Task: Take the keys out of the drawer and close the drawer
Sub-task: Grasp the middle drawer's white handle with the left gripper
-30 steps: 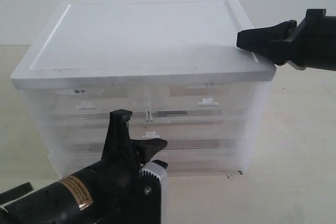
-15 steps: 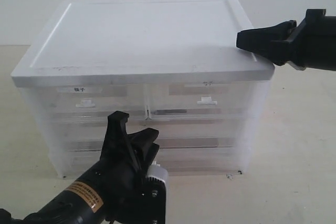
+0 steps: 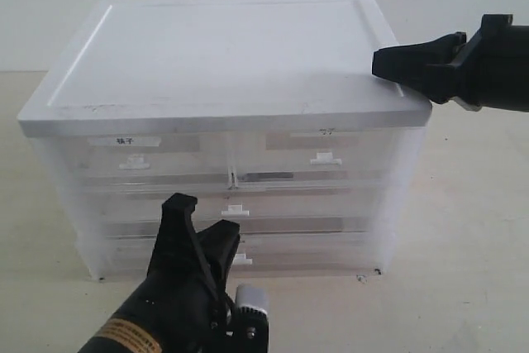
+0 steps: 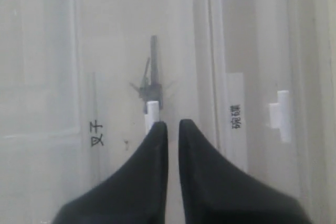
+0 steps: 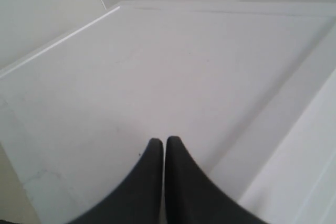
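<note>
At centre of the pale tabletop [image 3: 463, 287] stands a translucent drawer cabinet [image 3: 231, 64] with a flat white top. The drawer [image 3: 339, 204], the full-width one just under the upper row of two half-width drawers, is pushed fully in. Right gripper [image 3: 378, 62]: fingers pressed together, empty, at the right edge of the cabinet top; contact cannot be judged. Left gripper [image 4: 170, 125]: near the front, fingers drawn almost together with only a slit between, empty, tips just short of the drawer's white tab handle [image 4: 152, 113], which sits beside a label strip [image 4: 97, 132]. The keys [image 4: 151, 80] are probably the small dark grey shape showing through the front behind that handle, inside the drawer; no blue fob can be made out. Step in hand, as judged: drawing back from the handle, before opening. The next move calls for catching the tab between the fingers and drawing it straight toward the near side, level, so that the light cabinet does not slide.
</note>
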Motion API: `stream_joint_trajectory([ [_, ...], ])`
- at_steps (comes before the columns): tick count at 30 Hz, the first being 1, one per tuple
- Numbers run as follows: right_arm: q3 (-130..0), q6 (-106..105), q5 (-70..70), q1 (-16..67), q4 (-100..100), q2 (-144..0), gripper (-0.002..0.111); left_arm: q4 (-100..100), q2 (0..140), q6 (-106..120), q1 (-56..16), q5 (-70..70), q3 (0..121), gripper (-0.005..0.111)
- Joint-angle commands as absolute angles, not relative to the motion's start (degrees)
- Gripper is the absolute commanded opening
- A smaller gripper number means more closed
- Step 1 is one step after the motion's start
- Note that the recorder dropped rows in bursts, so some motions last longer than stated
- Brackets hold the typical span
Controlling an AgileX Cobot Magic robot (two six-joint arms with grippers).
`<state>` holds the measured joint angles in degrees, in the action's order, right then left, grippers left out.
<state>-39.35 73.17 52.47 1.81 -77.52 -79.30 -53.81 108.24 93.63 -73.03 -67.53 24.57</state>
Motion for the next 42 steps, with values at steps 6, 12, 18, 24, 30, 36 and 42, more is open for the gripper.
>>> stream_joint_trajectory([
  [6, -39.4, 73.01, 52.19, 1.83, -78.58, -79.32, 0.0, -58.75, 108.29, 94.74, -79.19, -69.96, 24.51, 0.006],
  [12, -39.4, 73.01, 52.19, 1.83, -78.58, -79.32, 0.0, -57.83, 108.29, 93.87, -76.97, -69.96, 24.51, 0.042],
  [18, -39.4, 73.01, 52.06, 1.83, -78.58, -79.32, 0.0, -53.94, 108.29, 91.8, -73.01, -69.96, 24.75, 0.041],
  [24, -39.4, 72.57, 52.06, 1.83, -78.58, -79.32, 0.0, -49.67, 108.29, 90.88, -69.83, -69.96, 24.75, 0.041],
  [30, -39.4, 72.49, 52.06, 1.83, -78.58, -79.32, 0.0, -46.19, 108.29, 90.88, -67.65, -69.31, 24.75, 0.041],
  [36, -39.4, 72.49, 52.06, 1.83, -78.58, -79.32, 0.0, -45.11, 108.29, 90.88, -66.26, -69.08, 24.75, 0.039],
  [42, -39.4, 72.44, 51.94, 1.83, -78.58, -79.32, 0.0, -46.69, 108.29, 91.9, -66.26, -68.84, 24.75, 0.009],
])
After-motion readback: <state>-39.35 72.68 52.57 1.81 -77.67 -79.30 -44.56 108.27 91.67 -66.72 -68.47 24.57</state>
